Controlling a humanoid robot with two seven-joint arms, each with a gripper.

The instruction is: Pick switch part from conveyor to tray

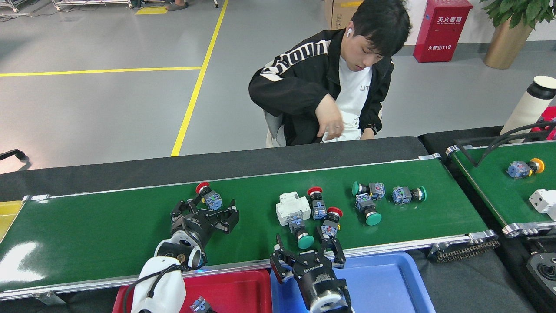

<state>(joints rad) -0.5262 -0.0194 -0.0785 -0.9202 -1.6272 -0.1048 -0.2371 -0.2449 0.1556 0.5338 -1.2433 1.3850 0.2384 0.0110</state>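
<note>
You're reaching w/ the left gripper (207, 209), jaws apart, toward the red-capped switch part (208, 195) near the conveyor's (108, 226) far edge. Right gripper (307, 252) is hovering at the near edge, jaws apart too. Next: straddle the part, then close.

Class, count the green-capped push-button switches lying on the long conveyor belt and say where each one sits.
4. One near the belt's front edge beside the white breaker; one at the back of the right cluster; one just in front of it; one farthest right. None seems hidden.
</note>
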